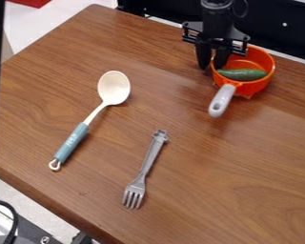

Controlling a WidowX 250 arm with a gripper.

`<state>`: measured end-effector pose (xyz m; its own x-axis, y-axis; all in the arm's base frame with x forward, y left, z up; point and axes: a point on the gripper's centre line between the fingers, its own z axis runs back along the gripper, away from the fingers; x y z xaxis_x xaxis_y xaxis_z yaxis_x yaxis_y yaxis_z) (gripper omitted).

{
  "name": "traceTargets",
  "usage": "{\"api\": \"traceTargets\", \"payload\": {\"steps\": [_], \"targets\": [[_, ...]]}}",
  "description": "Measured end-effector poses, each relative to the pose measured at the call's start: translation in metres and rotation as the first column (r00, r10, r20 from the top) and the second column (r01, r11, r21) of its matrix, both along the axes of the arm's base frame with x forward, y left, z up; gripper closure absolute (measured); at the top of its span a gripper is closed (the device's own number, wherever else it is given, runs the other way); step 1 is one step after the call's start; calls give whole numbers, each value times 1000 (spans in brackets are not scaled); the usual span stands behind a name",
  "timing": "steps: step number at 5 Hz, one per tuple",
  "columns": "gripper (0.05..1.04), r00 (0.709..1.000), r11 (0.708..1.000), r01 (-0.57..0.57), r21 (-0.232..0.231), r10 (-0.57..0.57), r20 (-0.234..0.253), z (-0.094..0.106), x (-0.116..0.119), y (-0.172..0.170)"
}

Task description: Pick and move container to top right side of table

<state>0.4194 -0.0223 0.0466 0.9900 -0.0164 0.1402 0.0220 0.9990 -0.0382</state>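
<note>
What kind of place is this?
Probably a robot lab or workroom: a black gripper hangs over a wooden table set with an orange pan, a spoon and a fork.

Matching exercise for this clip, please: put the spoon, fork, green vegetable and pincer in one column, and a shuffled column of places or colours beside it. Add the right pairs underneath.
Things
1. Spoon
2. Fork
3. Green vegetable
4. Pincer

Places and colours
A. At the rim of the orange pan, on its left side in the picture
B. Cream-coloured bowl, blue grip
C. Inside the orange pan
D. Grey all over, prongs toward the bottom of the picture

Right pairs: 1-B, 2-D, 3-C, 4-A
</note>
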Motion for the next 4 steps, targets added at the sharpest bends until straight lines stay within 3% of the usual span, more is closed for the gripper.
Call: {"api": "traceTargets", "payload": {"steps": [2,4], "targets": [[115,1000,1000,-10,-28,9,-7,4,-6,0],[86,999,999,-12,-51,14,38,22,-11,-2]]}}
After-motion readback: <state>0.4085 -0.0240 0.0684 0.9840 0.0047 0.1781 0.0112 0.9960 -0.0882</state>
